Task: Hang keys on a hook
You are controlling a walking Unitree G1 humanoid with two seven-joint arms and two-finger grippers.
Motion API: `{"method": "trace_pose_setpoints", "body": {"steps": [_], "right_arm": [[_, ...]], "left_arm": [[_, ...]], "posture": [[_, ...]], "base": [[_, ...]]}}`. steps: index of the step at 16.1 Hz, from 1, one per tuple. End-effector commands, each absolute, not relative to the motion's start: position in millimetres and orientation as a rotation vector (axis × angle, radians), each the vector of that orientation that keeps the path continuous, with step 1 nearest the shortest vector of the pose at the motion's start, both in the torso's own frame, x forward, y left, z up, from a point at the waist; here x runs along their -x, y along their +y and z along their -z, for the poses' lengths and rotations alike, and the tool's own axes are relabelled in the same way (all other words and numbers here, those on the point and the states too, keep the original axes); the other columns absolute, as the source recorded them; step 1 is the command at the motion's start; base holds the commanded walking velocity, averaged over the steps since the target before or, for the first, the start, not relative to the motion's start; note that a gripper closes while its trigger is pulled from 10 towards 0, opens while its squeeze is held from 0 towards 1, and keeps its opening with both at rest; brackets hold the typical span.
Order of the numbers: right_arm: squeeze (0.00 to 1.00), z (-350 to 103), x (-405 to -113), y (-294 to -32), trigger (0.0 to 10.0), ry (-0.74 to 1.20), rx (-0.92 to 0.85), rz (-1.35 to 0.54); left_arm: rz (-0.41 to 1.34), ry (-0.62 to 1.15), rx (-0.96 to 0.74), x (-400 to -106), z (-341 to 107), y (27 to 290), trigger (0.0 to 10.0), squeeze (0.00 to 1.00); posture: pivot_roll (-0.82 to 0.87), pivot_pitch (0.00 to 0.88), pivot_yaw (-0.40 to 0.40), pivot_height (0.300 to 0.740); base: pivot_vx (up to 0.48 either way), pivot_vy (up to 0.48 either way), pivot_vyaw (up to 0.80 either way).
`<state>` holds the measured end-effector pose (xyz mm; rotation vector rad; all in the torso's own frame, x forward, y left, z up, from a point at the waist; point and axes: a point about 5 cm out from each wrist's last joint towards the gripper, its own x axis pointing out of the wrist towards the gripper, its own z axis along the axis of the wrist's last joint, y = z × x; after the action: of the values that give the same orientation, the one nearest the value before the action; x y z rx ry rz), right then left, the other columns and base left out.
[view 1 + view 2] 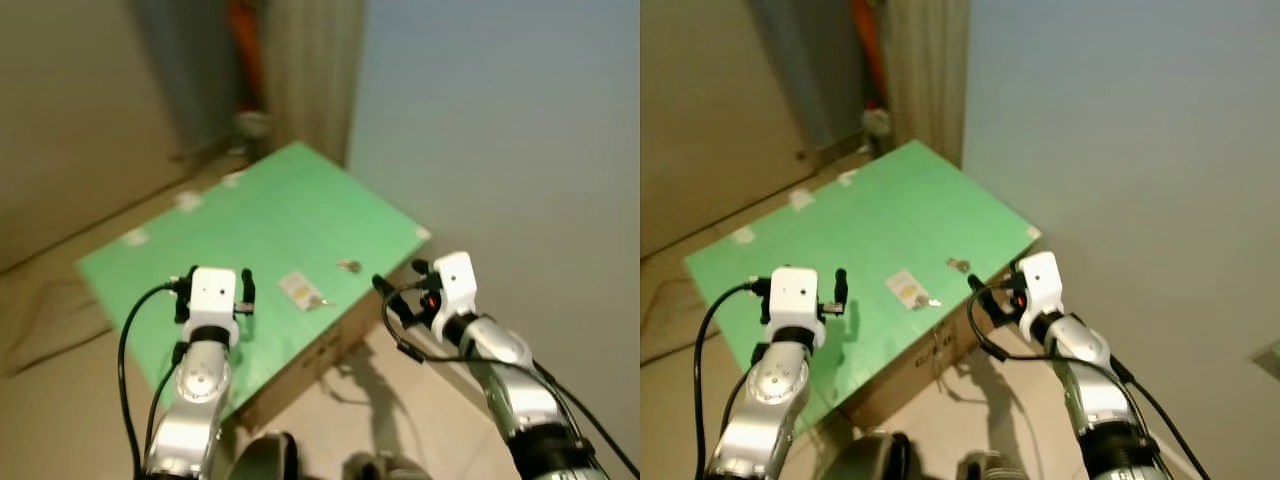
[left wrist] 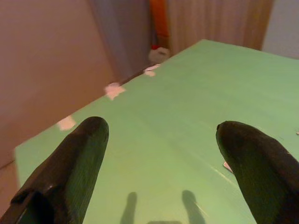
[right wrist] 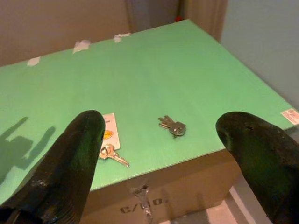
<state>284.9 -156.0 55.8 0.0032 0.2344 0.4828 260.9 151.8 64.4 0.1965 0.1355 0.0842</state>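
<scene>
- Two sets of keys lie on the green board [image 3: 154,74] that tops a cardboard box [image 3: 187,186], near the box's front edge.
- One is a small bunch of keys [image 3: 172,126] lying flat, close to the edge and nearer the grey wall [image 1: 520,130].
- The other is a single brass key [image 3: 111,154] joined to a white tag [image 3: 110,131] with a yellow mark, just beside the bunch and touching nothing else.
- The right tool [image 1: 398,284] hangs in the air off the box's front corner, its two black fingers spread wide apart and holding nothing; the bunch sits between them in the wrist view.
- The left tool [image 1: 214,290] hovers over the near part of the board, fingers also spread and empty, throwing a twin shadow on the green.
- Bits of white tape [image 2: 114,89] dot the far edge of the board.
- Beyond the box stand a beige curtain [image 1: 310,70] and something orange [image 1: 245,50], too blurred to tell what.
- The box sits on a pale tiled floor [image 1: 60,420].
</scene>
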Motion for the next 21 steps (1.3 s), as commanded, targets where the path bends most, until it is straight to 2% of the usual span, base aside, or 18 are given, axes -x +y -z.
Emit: {"method": "trace_pose_setpoints", "body": {"steps": [1,7,12,16,18,19,21], "right_arm": [[0.00,-56,-284,-158,10.0,0.224,0.003,-0.462],[0.00,-48,-279,-146,10.0,0.209,-0.009,-0.449],[0.00,-41,-276,-139,10.0,0.226,-0.003,-0.461],[0.00,-26,-276,-135,10.0,0.275,0.009,-0.447],[0.00,-16,-277,-126,10.0,0.310,0.010,-0.427],[0.00,-10,-277,-123,10.0,0.330,0.022,-0.417],[0.00,-4,-279,-121,10.0,0.359,0.038,-0.406]], "left_arm": [[-0.062,0.130,-0.210,-263,-67,149,10.0,0.00],[-0.099,0.113,-0.246,-274,-75,174,10.0,0.00],[0.008,0.097,-0.252,-265,-77,146,10.0,0.00],[0.030,0.086,-0.227,-237,-84,151,10.0,0.00],[0.053,0.112,-0.240,-215,-89,166,10.0,0.00],[0.060,0.143,-0.300,-196,-89,178,10.0,0.00],[0.094,0.173,-0.306,-180,-88,186,10.0,0.00]], "posture": [[-0.12,0.116,0.018,0.722],[-0.11,0.079,0.050,0.722],[-0.09,0.086,0.054,0.722],[-0.02,0.152,0.079,0.722],[0.04,0.198,0.104,0.722],[0.10,0.224,0.119,0.722],[0.13,0.232,0.114,0.722]], "base": [[0.352,-0.322,0.61],[0.389,-0.276,0.60],[0.074,-0.060,0.10],[0.000,0.000,0.00],[0.000,0.000,0.00],[0.000,0.000,0.00],[0.000,0.000,0.00]]}}
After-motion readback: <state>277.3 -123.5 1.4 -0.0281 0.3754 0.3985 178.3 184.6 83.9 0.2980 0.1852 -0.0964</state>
